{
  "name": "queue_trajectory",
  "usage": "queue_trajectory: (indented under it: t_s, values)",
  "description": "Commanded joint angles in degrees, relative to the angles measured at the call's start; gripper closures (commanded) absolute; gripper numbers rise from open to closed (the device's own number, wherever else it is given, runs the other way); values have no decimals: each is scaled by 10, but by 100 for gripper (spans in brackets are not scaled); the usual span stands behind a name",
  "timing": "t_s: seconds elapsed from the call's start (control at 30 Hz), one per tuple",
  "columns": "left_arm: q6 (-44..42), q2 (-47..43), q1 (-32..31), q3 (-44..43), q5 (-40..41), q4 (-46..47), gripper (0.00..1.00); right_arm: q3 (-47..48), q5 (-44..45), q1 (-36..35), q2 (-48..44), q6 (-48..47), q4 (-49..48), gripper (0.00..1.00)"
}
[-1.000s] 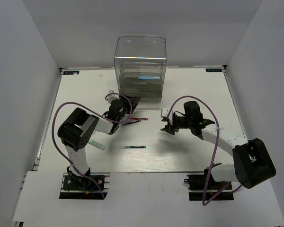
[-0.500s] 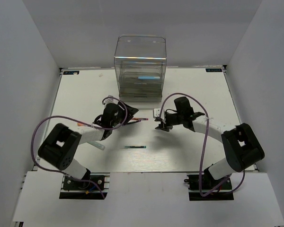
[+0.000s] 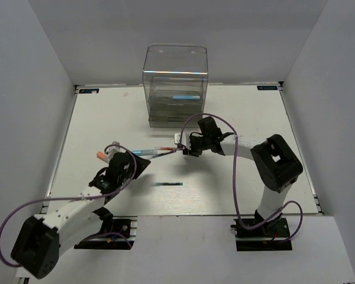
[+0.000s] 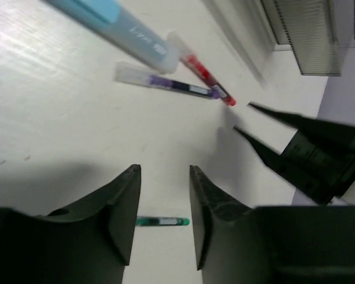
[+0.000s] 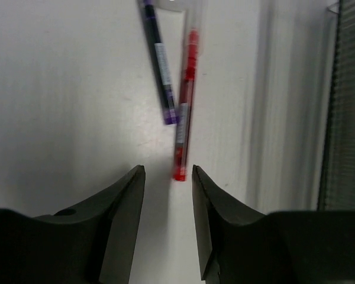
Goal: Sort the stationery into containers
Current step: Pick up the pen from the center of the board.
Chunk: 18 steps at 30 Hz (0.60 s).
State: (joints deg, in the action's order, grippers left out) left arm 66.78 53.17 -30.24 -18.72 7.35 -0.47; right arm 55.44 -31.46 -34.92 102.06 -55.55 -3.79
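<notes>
The right gripper (image 5: 167, 171) hung low over the white table (image 3: 94, 118) with its 2 fingers spread and nothing between them, and its tips sat just short of the near end of the red pen (image 5: 185, 112). That pen lay flat, near the foot of the clear drawer box (image 3: 175, 86) but apart from it, with the purple pen (image 5: 160, 65) slanting in to touch it about a third of the way up from its near end, so the 2 made a narrow V. A light blue pen (image 4: 115, 23) lay just beside their far ends. The left gripper (image 4: 164, 171) was likewise parted and empty, above the bare table and well back from that cluster, with a thin green pen (image 4: 163, 222) lying alone below its fingers. These pens looked light, stiff and smooth-barrelled, so they would likely roll or skid if nudged sideways, and should need only a light pinch. The red pen's best hold seemed to be across the barrel on its free near end, clear of the point where the purple pen met it; a pinch further up might drag both. 1 light blue stick (image 3: 185, 97) already lay in a drawer.
</notes>
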Motion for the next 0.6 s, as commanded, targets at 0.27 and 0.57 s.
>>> queue_trajectory:
  t_s: [0.27,0.57]
  values:
    - [-10,-123,-3,-13,16,-192,37,128,13,-1,87,-28,54,56]
    - [-104,-31,-3,-42,-99,-154,37,142,-14,-1,102,-54,140,58]
